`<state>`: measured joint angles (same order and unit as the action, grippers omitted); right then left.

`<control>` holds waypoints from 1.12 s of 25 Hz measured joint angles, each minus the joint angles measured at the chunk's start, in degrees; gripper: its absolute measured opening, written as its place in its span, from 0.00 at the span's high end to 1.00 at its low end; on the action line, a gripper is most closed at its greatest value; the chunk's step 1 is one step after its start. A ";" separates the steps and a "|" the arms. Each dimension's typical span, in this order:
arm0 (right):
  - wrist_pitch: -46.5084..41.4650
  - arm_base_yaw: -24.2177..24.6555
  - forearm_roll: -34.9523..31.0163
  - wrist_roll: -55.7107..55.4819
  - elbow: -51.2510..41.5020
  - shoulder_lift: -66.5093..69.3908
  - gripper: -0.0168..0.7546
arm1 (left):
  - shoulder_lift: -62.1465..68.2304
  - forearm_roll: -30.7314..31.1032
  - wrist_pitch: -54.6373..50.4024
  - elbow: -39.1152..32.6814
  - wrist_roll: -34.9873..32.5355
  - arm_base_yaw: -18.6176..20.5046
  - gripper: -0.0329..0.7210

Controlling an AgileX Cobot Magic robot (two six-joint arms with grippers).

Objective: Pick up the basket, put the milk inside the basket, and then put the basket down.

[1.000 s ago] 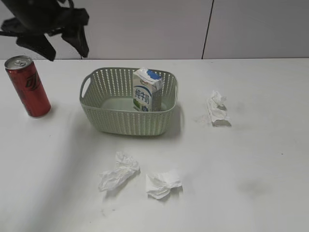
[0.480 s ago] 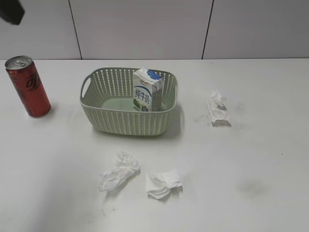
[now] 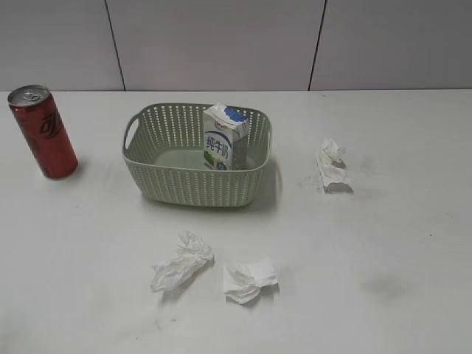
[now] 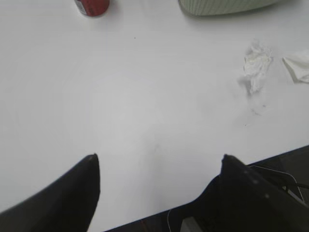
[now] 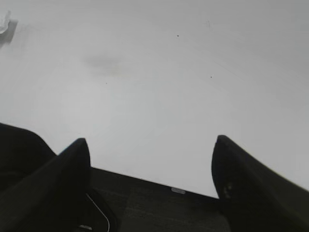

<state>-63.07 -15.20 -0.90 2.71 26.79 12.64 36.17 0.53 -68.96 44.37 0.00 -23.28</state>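
Observation:
A pale green perforated basket (image 3: 193, 181) rests on the white table, and its bottom edge shows at the top of the left wrist view (image 4: 222, 6). A white and blue milk carton (image 3: 225, 137) stands upright inside it. Neither arm shows in the exterior view. My left gripper (image 4: 159, 162) is open and empty, high above the table's near edge. My right gripper (image 5: 152, 145) is open and empty above the near right edge of the table.
A red soda can (image 3: 43, 132) stands at the far left, its base showing in the left wrist view (image 4: 91, 7). Crumpled tissues lie in front of the basket (image 3: 181, 260) (image 3: 249, 280) and to its right (image 3: 331, 167). The table edge (image 5: 159, 183) is far below my grippers.
The left arm, above the can one second ago, has pulled up and left out of the exterior view. Basket, milk carton and can have not moved.

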 joint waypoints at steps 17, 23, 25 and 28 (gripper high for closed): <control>8.74 0.00 -0.36 1.13 -2.72 -2.05 0.22 | -23.51 -3.20 8.44 -15.09 -3.42 0.00 0.18; 8.83 0.00 -0.36 1.30 -2.72 -2.05 0.22 | -23.51 -3.39 8.55 -15.09 -3.59 0.00 0.18; 8.87 0.00 -0.36 1.30 -2.72 -2.05 0.22 | -23.51 -3.44 8.62 -15.09 -3.59 0.00 0.19; 8.89 0.22 -0.42 1.30 -2.72 -2.86 0.22 | -23.70 -3.44 8.62 -15.09 -3.59 1.80 0.22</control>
<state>-54.18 -14.98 -1.32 4.01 24.07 9.79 12.47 -2.91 -60.35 29.28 -3.59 -21.49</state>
